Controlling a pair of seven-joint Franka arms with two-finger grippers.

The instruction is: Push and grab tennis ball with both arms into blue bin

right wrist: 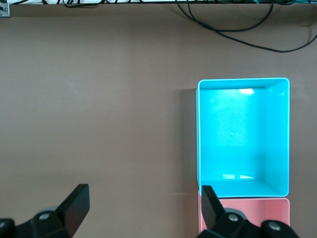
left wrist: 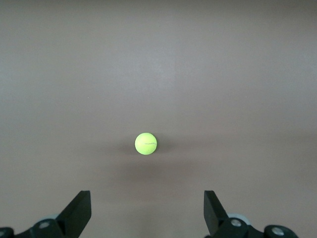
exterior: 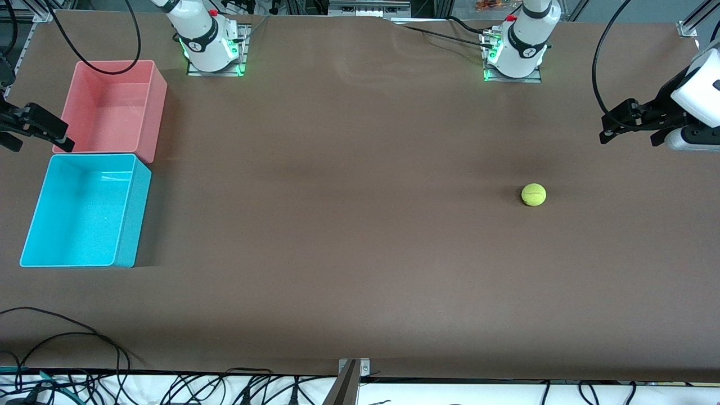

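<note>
The tennis ball (exterior: 533, 194) lies on the brown table toward the left arm's end; it also shows in the left wrist view (left wrist: 146, 144). My left gripper (exterior: 627, 132) hangs open and empty in the air over the table's end, apart from the ball, with both fingers wide (left wrist: 147, 198). The blue bin (exterior: 135, 208) stands empty at the right arm's end and shows in the right wrist view (right wrist: 198, 139). My right gripper (exterior: 36, 140) hangs open and empty over the edge of the bins (right wrist: 143, 193).
An empty pink bin (exterior: 157, 112) touches the blue bin, farther from the front camera (right wrist: 242, 215). Black cables (exterior: 67, 337) trail over the table's front edge. A metal bracket (exterior: 351, 377) sits at the front edge.
</note>
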